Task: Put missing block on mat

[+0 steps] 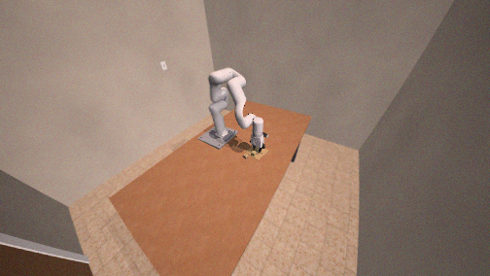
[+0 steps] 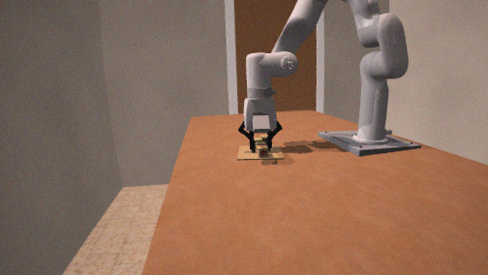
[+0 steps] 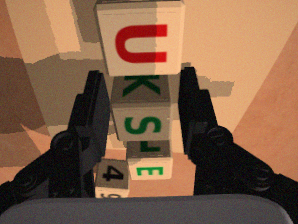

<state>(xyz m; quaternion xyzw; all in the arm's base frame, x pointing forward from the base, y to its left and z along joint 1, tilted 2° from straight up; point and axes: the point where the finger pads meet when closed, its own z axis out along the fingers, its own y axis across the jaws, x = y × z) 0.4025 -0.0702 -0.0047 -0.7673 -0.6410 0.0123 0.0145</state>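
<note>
Top view first: we see our claw (image 1: 257,146) pointing down over the mat (image 1: 262,154). From the exterior view, the block (image 2: 261,143) sits between its fingers on the mat. Through the wrist view, our fingers stand apart, clear of the S block (image 3: 144,124), U block (image 3: 140,27) beyond, E block (image 3: 149,163) nearer.

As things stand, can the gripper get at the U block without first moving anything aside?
Probably yes: the gripper is open astride the S block, and the U block lies just beyond with nothing on it.
</note>
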